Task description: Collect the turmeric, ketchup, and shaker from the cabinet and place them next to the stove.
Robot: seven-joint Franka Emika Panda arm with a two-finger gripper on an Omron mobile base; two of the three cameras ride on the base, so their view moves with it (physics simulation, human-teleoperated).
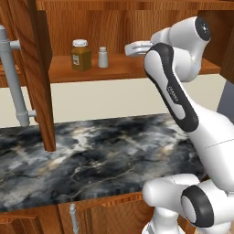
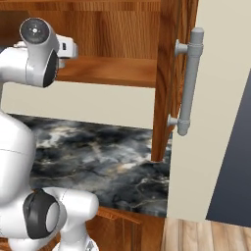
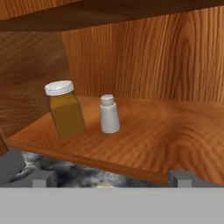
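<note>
The cabinet (image 1: 137, 68) stands open, and two containers rest on its wooden shelf (image 3: 166, 140). The turmeric (image 3: 65, 109) (image 1: 81, 55) is an amber jar with a white lid, at the shelf's left. Just to its right stands the small white-grey shaker (image 3: 109, 114) (image 1: 103, 57), upright. My gripper (image 3: 111, 177) hovers at the shelf's front edge, open, with its fingertips (image 3: 41, 177) wide apart and nothing between them. It is to the right of both containers and touches neither. The ketchup and the stove are out of view.
The left cabinet door (image 1: 39, 68) hangs open with a long grey bar handle (image 1: 13, 77). The right door (image 2: 166, 78) and its handle (image 2: 188, 81) also stand open. A dark marble counter (image 1: 91, 160) lies below the shelf.
</note>
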